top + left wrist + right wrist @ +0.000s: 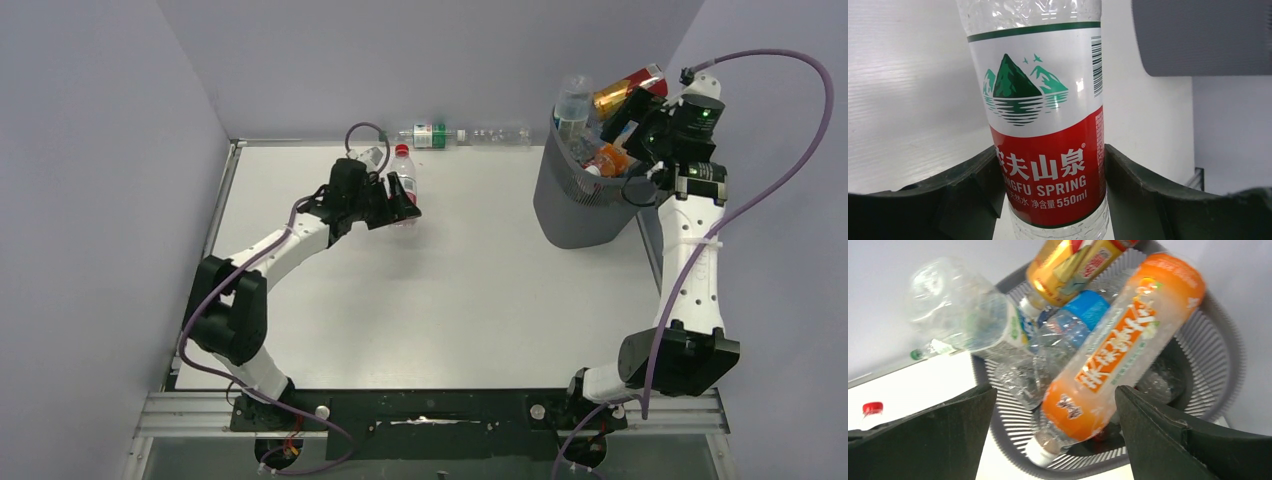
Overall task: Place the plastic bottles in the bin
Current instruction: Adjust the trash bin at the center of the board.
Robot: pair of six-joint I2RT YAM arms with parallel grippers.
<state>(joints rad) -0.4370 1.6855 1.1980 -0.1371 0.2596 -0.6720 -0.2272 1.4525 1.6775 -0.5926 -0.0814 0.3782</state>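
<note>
Red cap uppermost, a clear plastic water bottle with a white-and-red label point(403, 160) stands with its long axis vertical in the left pincer point(1050, 165). The pincer's two dark fingers press on opposite sides of the label's red lower band. Whether the bottle's base touches the white desk point(450, 300) cannot be told.

The tall dark grey mesh bin point(575, 215) lies to the right of this pincer and well apart from it, so I judge the coming carry runs rightward across the desk. The bin is heaped, and several bottles stick up past its rim, so the drop likely needs to come from above them.

The right arm is the nearer one to the bin. The right pincer point(1055, 390) hangs over the bin's mouth with its fingers spread wide. An orange plastic bottle point(1118, 340) lies slantwise on the heap below them, somewhat blurred. No finger visibly touches it, so it reads as let go.

A clear green-labelled bottle point(430, 135) and a plain clear bottle point(500, 135) lie on their sides along the desk's far edge, nearer the left arm.
</note>
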